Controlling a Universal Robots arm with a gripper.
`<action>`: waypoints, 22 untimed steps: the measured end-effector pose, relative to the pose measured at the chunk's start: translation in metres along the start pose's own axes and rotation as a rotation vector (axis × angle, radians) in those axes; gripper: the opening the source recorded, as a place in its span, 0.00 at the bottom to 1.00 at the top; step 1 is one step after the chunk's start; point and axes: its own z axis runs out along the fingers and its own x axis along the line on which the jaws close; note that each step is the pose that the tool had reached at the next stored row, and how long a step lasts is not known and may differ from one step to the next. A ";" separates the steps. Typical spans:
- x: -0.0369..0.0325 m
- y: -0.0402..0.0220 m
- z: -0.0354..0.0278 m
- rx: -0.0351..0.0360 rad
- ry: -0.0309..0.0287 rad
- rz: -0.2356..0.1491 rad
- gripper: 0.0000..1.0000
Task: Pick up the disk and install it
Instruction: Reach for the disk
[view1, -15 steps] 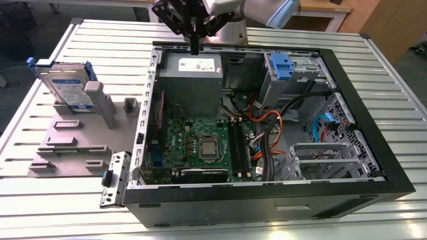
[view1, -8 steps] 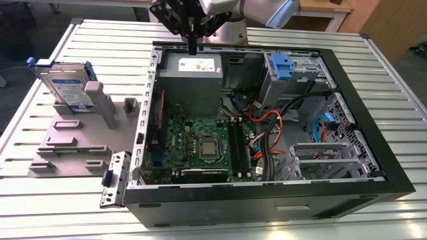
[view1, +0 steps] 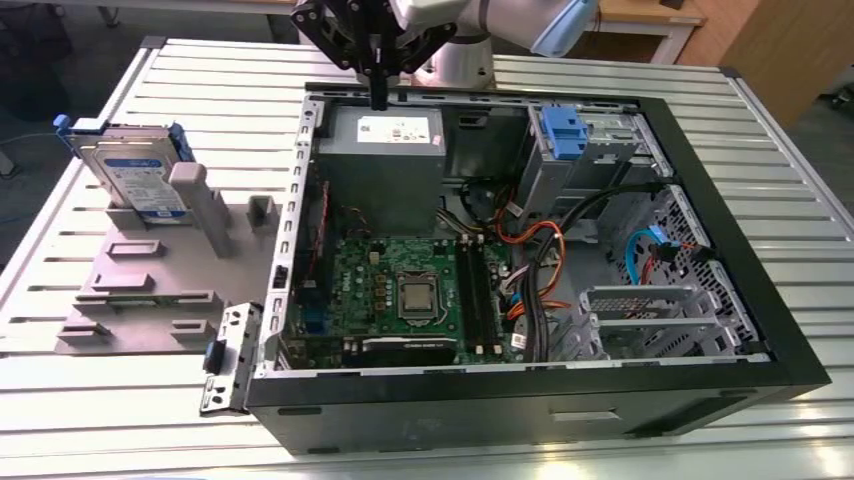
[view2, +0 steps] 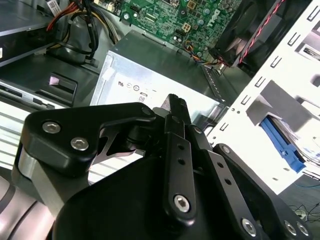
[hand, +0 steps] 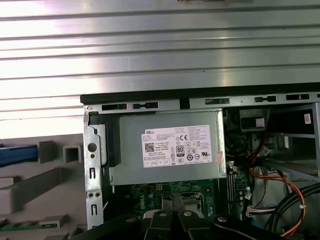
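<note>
The disk (view1: 138, 172), silver with a white-and-blue label and a blue side bracket, stands upright in the grey plastic stand (view1: 147, 285) at the exterior view's left, outside the computer. Its blue bracket (view2: 281, 144) also appears in the second wrist view, and a blue strip of it (hand: 17, 154) in the first wrist view. My gripper (view1: 380, 98) hangs above the far rim of the open computer case (view1: 754, 260), over the grey power-supply box (view1: 383, 150), well apart from the disk. Its black fingers (view2: 175, 107) are shut together with nothing between them.
Inside the case lie a green motherboard (view1: 400, 290), cable bundles (view1: 534, 250) and a drive bay with a blue caddy (view1: 563, 135). The case and stand rest on a slatted metal table (view1: 214, 90). The stand's upright posts (view1: 214, 210) rise beside the disk.
</note>
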 end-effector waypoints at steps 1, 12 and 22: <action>0.0003 0.0000 0.0000 0.0000 0.0000 0.000 0.11; 0.0023 -0.0002 -0.0001 0.0001 0.0000 0.000 0.11; 0.0070 -0.0006 0.0000 0.0001 0.0001 0.000 0.11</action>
